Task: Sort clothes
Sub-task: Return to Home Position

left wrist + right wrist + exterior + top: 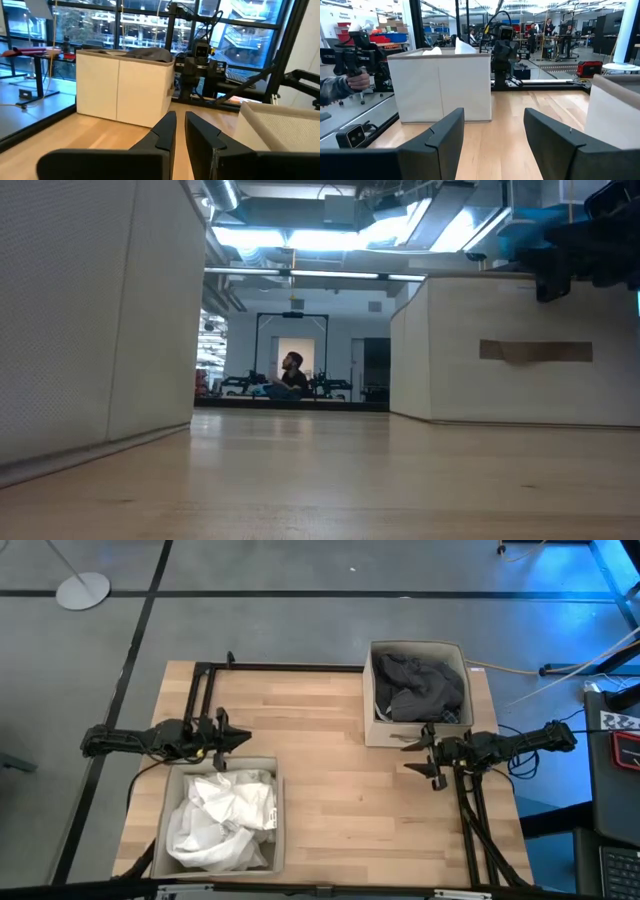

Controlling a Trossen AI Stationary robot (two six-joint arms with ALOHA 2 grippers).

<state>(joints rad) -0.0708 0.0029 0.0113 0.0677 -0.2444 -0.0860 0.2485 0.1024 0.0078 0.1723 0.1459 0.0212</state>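
Note:
White clothes (222, 820) lie piled in the beige bin (276, 840) at the table's near left. Dark grey clothes (418, 688) fill the beige bin (372, 730) at the far right. My left gripper (246, 738) hovers shut and empty just beyond the far rim of the white clothes' bin; its fingers (167, 132) point toward the table's right edge. My right gripper (408, 756) is open and empty just in front of the dark clothes' bin, and its fingers (445, 132) point toward the table's left edge. No teal or green garment shows, but a bit of plaid shows among the dark clothes.
Bare wooden tabletop (340, 790) lies between the two bins and the grippers. A black frame rail (290, 667) runs along the far edge. In the right wrist view a person's hand (345, 85) holds a device beyond the table's edge. People show far back in the room (292, 375).

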